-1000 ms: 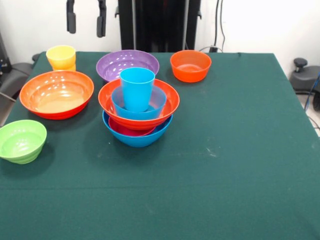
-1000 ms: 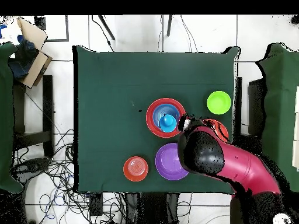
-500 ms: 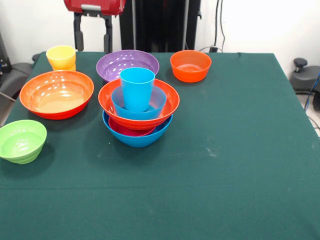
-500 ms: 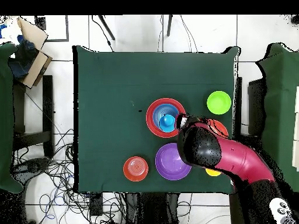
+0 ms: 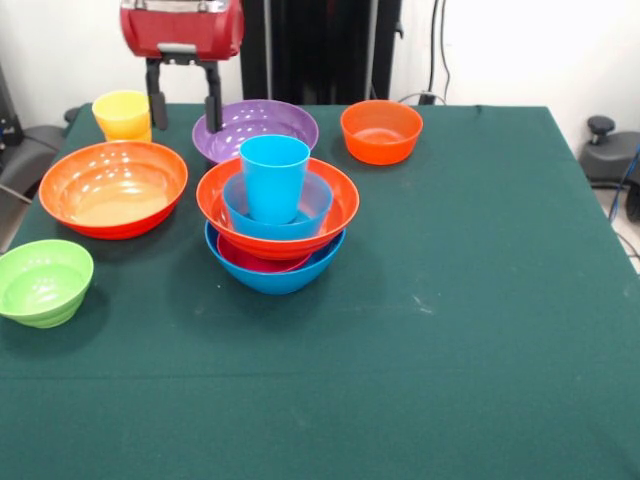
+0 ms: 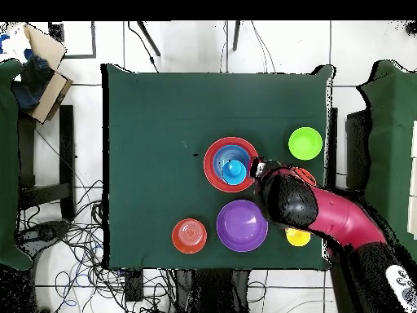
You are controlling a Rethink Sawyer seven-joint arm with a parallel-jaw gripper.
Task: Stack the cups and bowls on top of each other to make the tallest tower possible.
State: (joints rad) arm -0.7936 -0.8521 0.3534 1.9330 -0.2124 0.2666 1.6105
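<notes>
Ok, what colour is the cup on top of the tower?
Sky blue; the cup shows best in the front view.

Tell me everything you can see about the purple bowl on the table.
The purple bowl is a large, round, glossy plastic-looking bowl, upright and seemingly empty. It sits on the green table directly behind the tower, which hides its near rim, so contact between them cannot be judged. The small orange bowl stands apart on one side and the yellow cup on the other. The gripper hangs open well above the height of its rim, off to one side, not gripping it.
</notes>
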